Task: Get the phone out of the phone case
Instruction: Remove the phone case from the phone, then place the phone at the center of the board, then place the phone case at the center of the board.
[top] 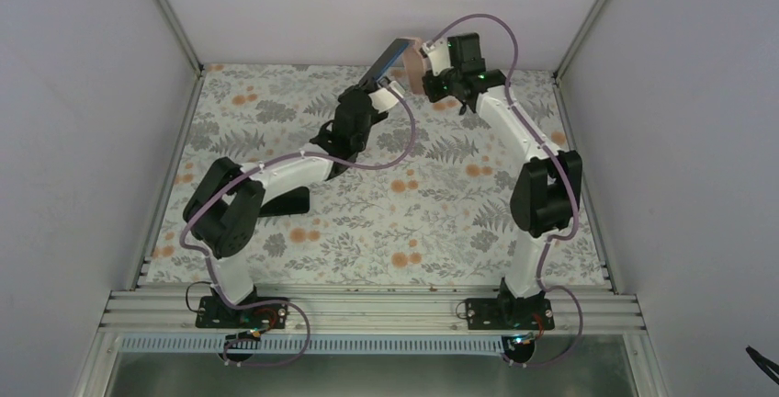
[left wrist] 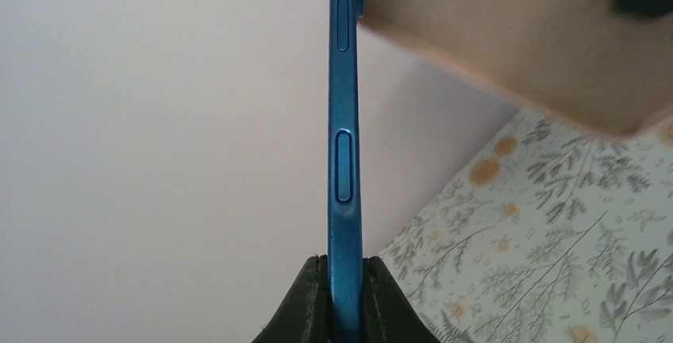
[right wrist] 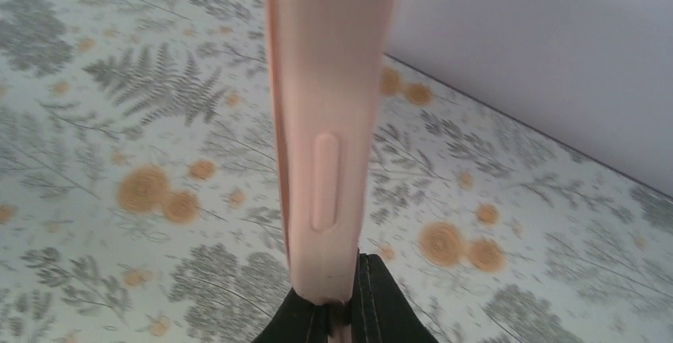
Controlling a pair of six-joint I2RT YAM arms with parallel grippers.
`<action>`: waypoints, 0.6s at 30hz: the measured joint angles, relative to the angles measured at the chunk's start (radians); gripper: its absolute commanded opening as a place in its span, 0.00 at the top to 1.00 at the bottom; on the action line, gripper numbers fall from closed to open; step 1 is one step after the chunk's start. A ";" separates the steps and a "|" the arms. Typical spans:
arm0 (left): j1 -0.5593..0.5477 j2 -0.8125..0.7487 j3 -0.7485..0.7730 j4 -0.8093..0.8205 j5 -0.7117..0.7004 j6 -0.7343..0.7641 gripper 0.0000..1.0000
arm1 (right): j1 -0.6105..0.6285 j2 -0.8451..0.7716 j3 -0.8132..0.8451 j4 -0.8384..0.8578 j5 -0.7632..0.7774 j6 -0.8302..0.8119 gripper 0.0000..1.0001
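Note:
The blue phone (left wrist: 344, 160) stands edge-on between my left gripper's (left wrist: 346, 291) black fingers, which are shut on its lower end. From above the phone (top: 387, 62) tilts up toward the back wall, held by the left gripper (top: 378, 87). The pale pink phone case (right wrist: 325, 121) is pinched at its bottom edge by my right gripper (right wrist: 343, 311), shut on it. In the top view the case (top: 415, 59) hangs just right of the phone, at the right gripper (top: 432, 59). The case (left wrist: 508, 33) fills the left wrist view's upper right, its edge meeting the phone's top end.
Both arms are raised over the far middle of the floral-patterned table (top: 386, 204). White walls (top: 367, 2) close the back and sides. An aluminium rail (top: 367, 310) runs along the near edge by the arm bases.

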 measured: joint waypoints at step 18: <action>-0.073 -0.191 -0.209 -0.348 -0.017 0.005 0.98 | -0.203 0.063 -0.005 -0.252 -0.056 -0.179 0.96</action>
